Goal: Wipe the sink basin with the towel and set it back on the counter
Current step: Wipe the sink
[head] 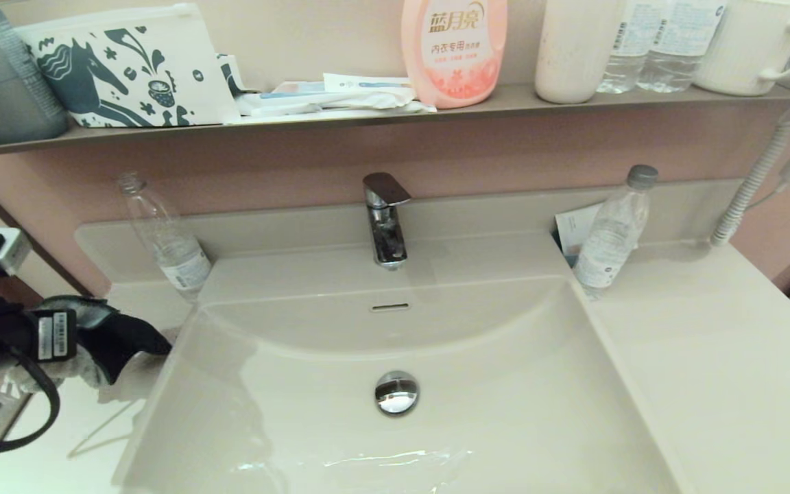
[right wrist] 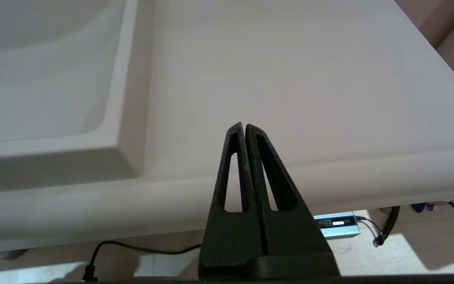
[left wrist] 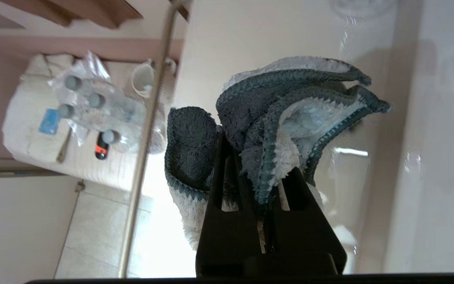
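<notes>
The towel (head: 83,310) (head: 112,342), fluffy with a charcoal side and a pale grey-blue side, hangs bunched from my left gripper. It is held above the narrow left strip of the counter (head: 45,453), just outside the left rim of the sink basin (head: 505,357). In the left wrist view the left gripper (left wrist: 264,175) is shut on a fold of the towel (left wrist: 290,102), which spills past both fingers. The basin holds a chrome drain plug (head: 396,392) and an overflow slot (head: 390,307). My right gripper (right wrist: 244,126) is shut and empty over the counter's (right wrist: 290,79) front right edge.
A chrome faucet (head: 385,219) stands behind the basin. Clear plastic bottles stand at the back left (head: 170,240) and back right (head: 611,233) of the counter. The wall shelf (head: 367,116) carries a horse-print pouch (head: 127,68), a pink bottle (head: 455,48) and mugs.
</notes>
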